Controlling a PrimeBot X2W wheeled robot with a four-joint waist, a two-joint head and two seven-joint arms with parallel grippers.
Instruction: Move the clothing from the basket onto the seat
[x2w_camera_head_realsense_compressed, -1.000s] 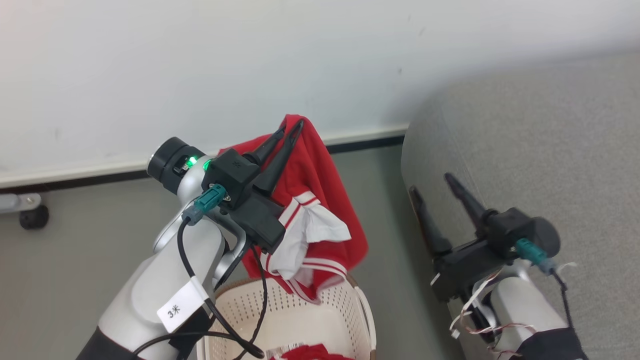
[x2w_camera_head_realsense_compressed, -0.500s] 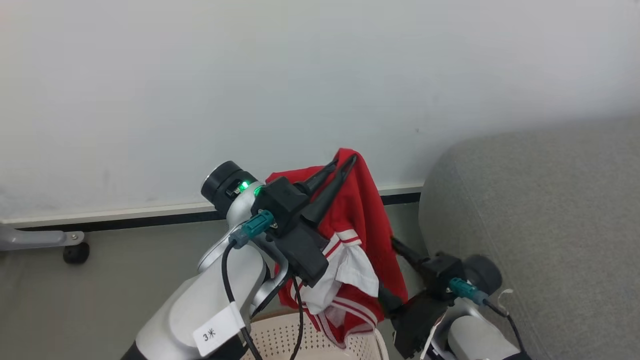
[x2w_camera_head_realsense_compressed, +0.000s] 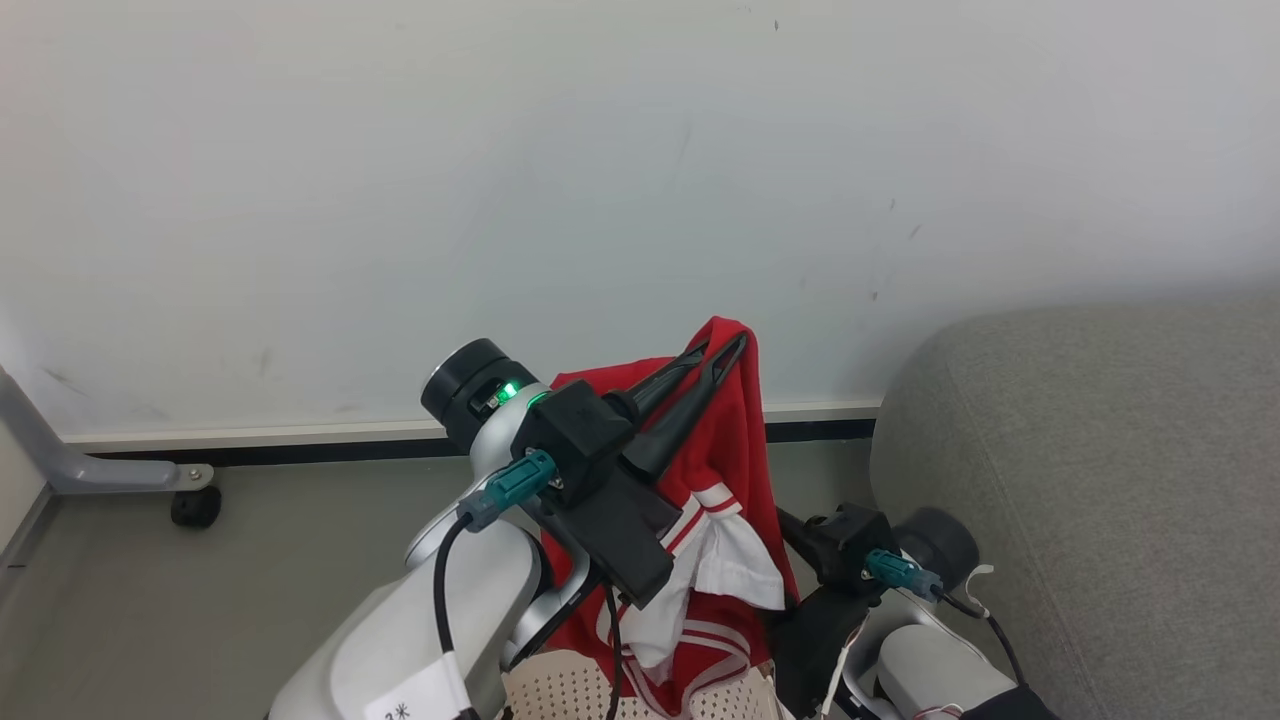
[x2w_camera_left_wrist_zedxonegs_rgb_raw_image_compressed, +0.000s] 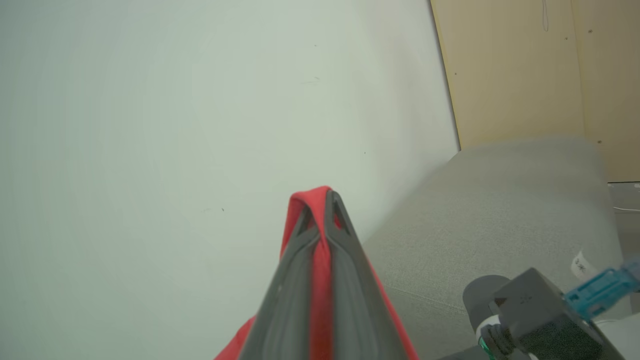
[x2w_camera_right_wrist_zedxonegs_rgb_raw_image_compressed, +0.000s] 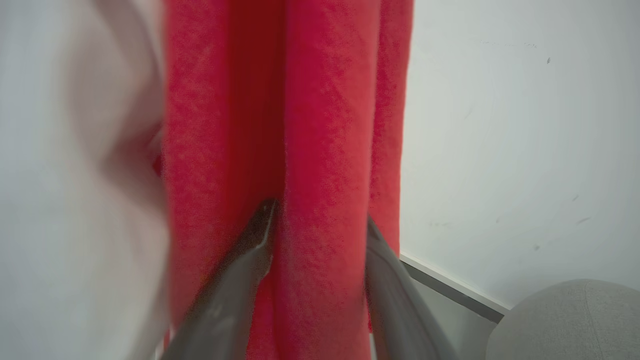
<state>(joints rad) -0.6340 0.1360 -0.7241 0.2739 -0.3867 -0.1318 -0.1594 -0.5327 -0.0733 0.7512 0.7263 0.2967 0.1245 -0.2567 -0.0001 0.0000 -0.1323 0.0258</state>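
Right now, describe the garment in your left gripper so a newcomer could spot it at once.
Look left of the grey sofa, in front of the pale wall, above the cream basket. There a garment hangs pinched in the shut left gripper. It is bright red with white panels and striped trim; its neighbours are grey, cream or white.

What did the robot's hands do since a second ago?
The right gripper moved from beside the seat over to the clothing; its fingers now straddle a hanging fold. The left gripper stayed shut on the clothing's top, above the basket.
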